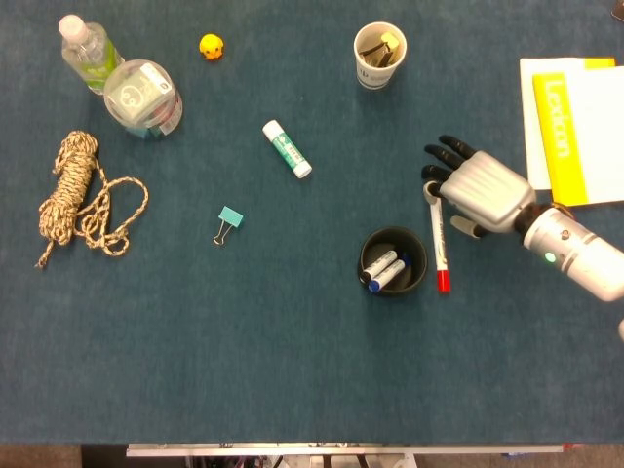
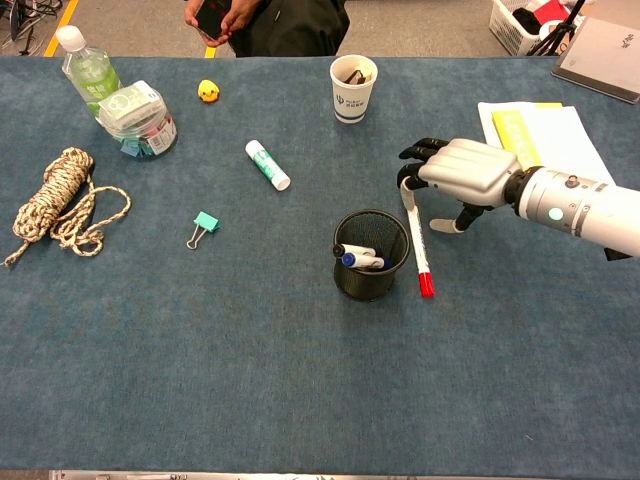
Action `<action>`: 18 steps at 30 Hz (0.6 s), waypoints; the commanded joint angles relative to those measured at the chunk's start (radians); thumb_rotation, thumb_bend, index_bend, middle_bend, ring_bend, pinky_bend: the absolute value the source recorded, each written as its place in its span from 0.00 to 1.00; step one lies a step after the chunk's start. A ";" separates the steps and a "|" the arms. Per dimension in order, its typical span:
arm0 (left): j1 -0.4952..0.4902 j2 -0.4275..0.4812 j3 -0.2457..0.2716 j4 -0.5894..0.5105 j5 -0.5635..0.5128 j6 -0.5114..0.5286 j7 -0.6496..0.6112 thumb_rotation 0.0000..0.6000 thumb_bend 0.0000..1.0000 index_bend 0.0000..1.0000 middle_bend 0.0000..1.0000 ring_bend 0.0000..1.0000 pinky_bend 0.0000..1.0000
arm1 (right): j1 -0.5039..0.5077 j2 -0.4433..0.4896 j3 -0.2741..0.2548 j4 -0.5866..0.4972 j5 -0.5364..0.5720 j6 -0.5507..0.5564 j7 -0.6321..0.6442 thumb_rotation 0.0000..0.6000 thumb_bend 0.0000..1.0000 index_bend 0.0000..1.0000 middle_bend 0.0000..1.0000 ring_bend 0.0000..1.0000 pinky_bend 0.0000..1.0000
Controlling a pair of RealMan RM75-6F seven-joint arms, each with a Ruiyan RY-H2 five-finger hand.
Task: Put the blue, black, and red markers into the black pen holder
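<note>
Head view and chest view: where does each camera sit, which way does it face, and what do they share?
Head view: high above, looking straight down on the blue table; shows the right hand and forearm.
Chest view: lower at the table's near edge, tilted forward across it to a person beyond; same right hand.
Shared: black mesh pen holder, red-capped white marker beside it, white paper cup.

Table cloth (image 1: 292,370) looks matt and felty, pen holder (image 2: 370,268) is black wire mesh, right hand (image 1: 478,190) glossy silver plastic.
</note>
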 commanded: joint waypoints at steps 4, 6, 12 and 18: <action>0.005 0.004 0.000 -0.005 -0.003 0.006 0.004 1.00 0.47 0.27 0.31 0.28 0.13 | 0.007 -0.028 0.004 0.026 -0.008 0.004 0.000 1.00 0.28 0.42 0.26 0.04 0.00; 0.008 0.007 0.000 -0.008 -0.006 0.009 0.006 1.00 0.47 0.27 0.31 0.28 0.13 | 0.010 -0.035 0.002 0.039 -0.015 0.003 -0.004 1.00 0.28 0.42 0.26 0.04 0.00; 0.011 0.006 0.002 -0.009 -0.007 0.010 0.005 1.00 0.47 0.26 0.31 0.28 0.13 | 0.014 -0.054 -0.003 0.070 -0.021 0.003 0.010 1.00 0.28 0.42 0.26 0.04 0.00; 0.009 0.006 0.000 -0.009 -0.004 0.010 0.006 1.00 0.47 0.27 0.31 0.28 0.13 | 0.009 -0.070 -0.010 0.098 -0.030 0.015 0.029 1.00 0.30 0.45 0.27 0.04 0.00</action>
